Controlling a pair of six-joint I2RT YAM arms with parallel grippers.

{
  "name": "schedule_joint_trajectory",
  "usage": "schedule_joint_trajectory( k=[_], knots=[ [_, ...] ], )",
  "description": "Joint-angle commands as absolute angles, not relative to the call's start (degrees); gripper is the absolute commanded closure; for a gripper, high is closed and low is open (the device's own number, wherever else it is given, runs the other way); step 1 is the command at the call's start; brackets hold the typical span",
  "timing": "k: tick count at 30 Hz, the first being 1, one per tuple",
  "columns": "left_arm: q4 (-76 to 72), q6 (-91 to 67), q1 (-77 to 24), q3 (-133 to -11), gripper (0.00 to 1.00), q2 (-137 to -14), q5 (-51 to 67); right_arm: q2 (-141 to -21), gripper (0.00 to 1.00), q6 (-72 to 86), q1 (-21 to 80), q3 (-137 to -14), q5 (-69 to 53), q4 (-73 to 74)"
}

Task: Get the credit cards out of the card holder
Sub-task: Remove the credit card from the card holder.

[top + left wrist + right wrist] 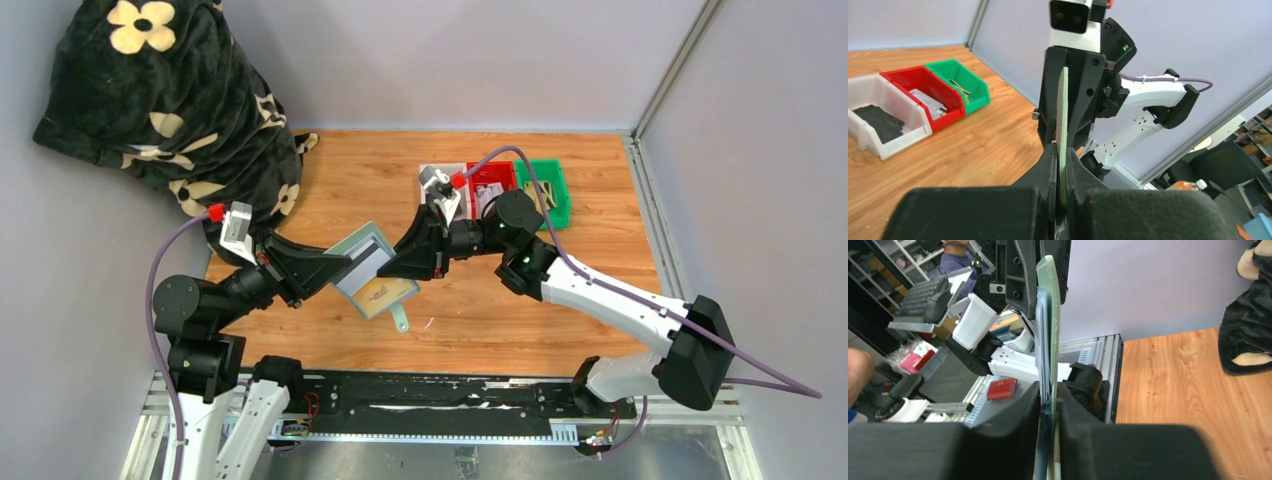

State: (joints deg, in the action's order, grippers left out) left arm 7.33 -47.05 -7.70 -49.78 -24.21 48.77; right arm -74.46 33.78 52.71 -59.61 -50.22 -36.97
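The sage-green card holder hangs open in the air above the table, held between both grippers. My left gripper is shut on its left edge; in the left wrist view the green edge stands upright between the pads. My right gripper is shut on its right side; in the right wrist view the green edge and pale card layers sit between the fingers. A tan-gold card shows in the lower flap, and the closing tab dangles below it.
White, red and green bins stand at the back right, with small items inside. A black flowered blanket lies at the back left. Grey walls close in the wooden table.
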Motion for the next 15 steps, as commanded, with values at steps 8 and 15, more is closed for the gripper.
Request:
schedule_joint_trajectory(
  k=[8, 15],
  knots=[
    [29.2, -19.7, -7.7, -52.7, 0.57, -27.5, 52.8, -73.6, 1.00, 18.6, 51.9, -71.6, -55.2, -0.4],
    [42.4, -4.8, -7.7, -56.8, 0.49, -35.8, 63.9, -80.2, 1.00, -0.5, 54.3, -86.2, -50.8, 32.9]
  ],
)
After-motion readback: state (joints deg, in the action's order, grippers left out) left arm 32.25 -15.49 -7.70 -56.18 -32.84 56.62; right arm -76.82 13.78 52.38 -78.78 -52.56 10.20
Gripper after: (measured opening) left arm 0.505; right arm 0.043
